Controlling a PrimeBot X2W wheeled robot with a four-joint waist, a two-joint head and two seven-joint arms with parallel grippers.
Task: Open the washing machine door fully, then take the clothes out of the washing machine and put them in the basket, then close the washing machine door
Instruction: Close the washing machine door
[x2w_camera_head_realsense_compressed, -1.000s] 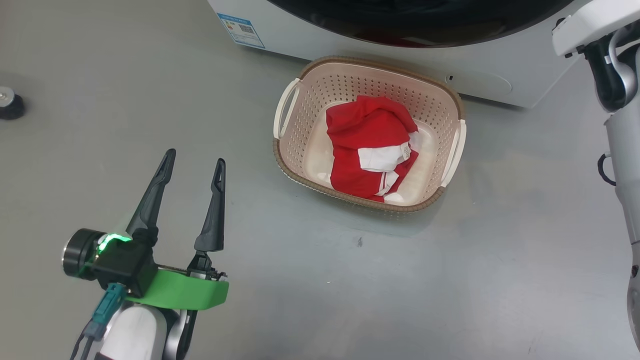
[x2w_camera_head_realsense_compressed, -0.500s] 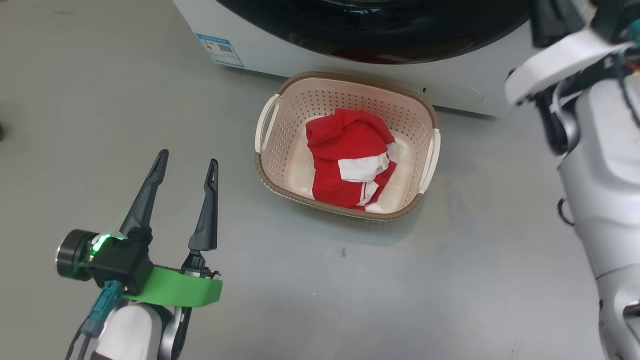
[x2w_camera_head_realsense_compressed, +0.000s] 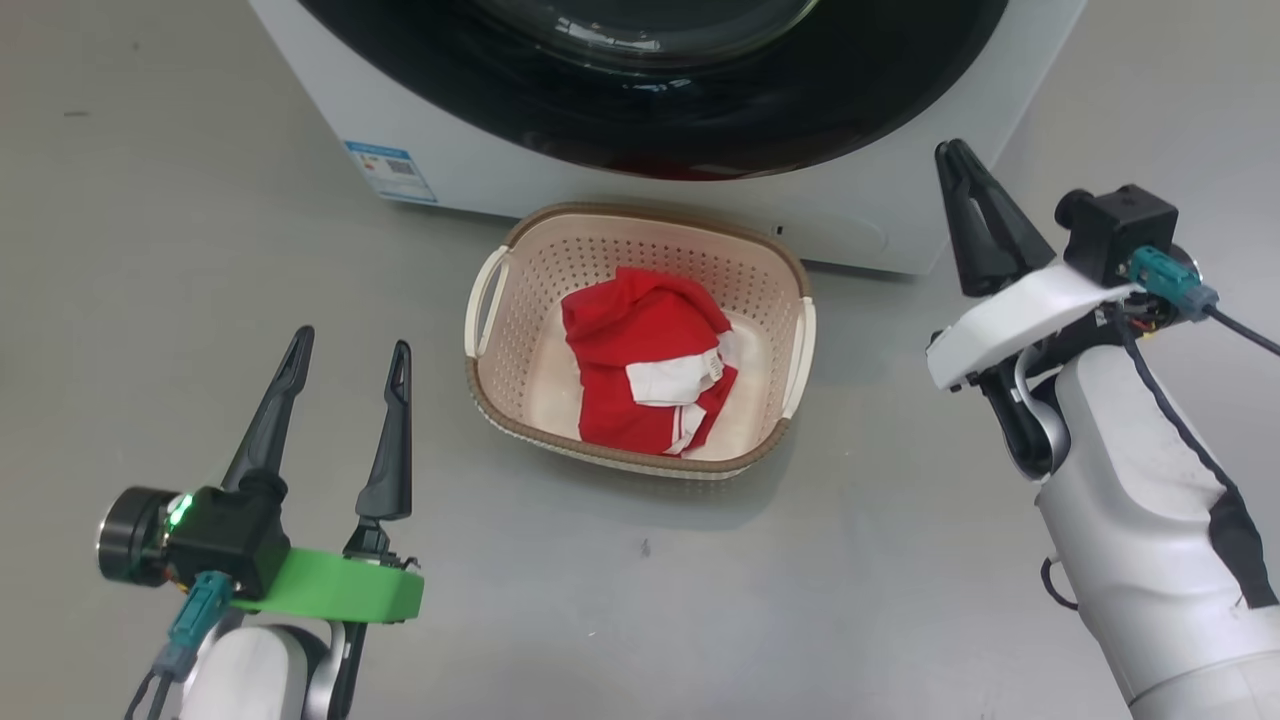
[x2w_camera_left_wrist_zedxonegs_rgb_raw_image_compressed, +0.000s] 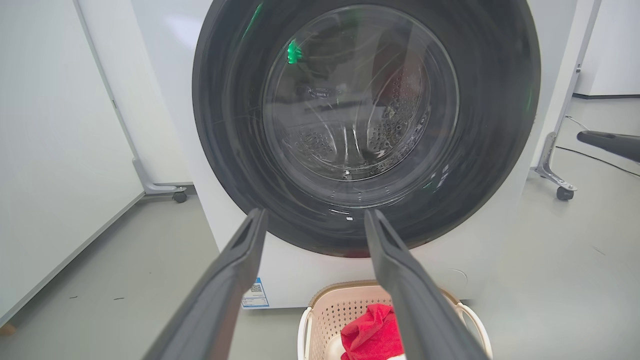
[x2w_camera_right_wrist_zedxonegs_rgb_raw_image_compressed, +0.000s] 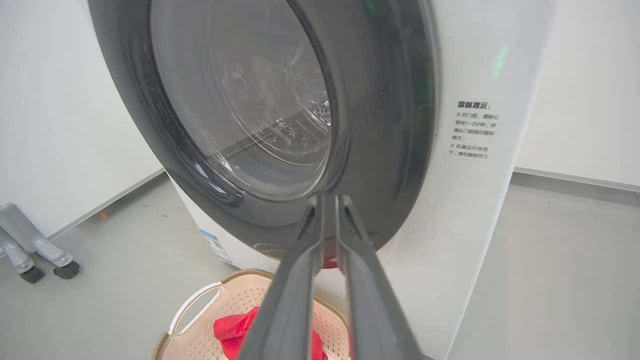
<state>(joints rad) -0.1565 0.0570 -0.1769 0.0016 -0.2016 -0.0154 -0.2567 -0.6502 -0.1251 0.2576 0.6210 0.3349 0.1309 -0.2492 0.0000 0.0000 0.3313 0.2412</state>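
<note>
Left gripper (x2w_camera_head_realsense_compressed: 352, 340) is wide open and empty, over bare floor (x2w_camera_head_realsense_compressed: 700, 600) to the left of the basket (x2w_camera_head_realsense_compressed: 640, 208), fingers pointing toward the washing machine (x2w_camera_head_realsense_compressed: 480, 160). Right gripper (x2w_camera_head_realsense_compressed: 957, 150) is closed, fingers nearly together with only a thin slit between them, holding nothing. It sits off the basket's right side, tips near the machine's front right corner. Clothes (x2w_camera_head_realsense_compressed: 640, 370) lie bunched inside the basket, red with white patches on top, clear of both grippers. Basket stands on the floor just in front of the machine, below the washing machine door (x2w_camera_head_realsense_compressed: 800, 120). In the left wrist view the door looks flush against the machine front, with the steel drum (x2w_camera_left_wrist_zedxonegs_rgb_raw_image_compressed: 395, 115) visible through the glass.
</note>
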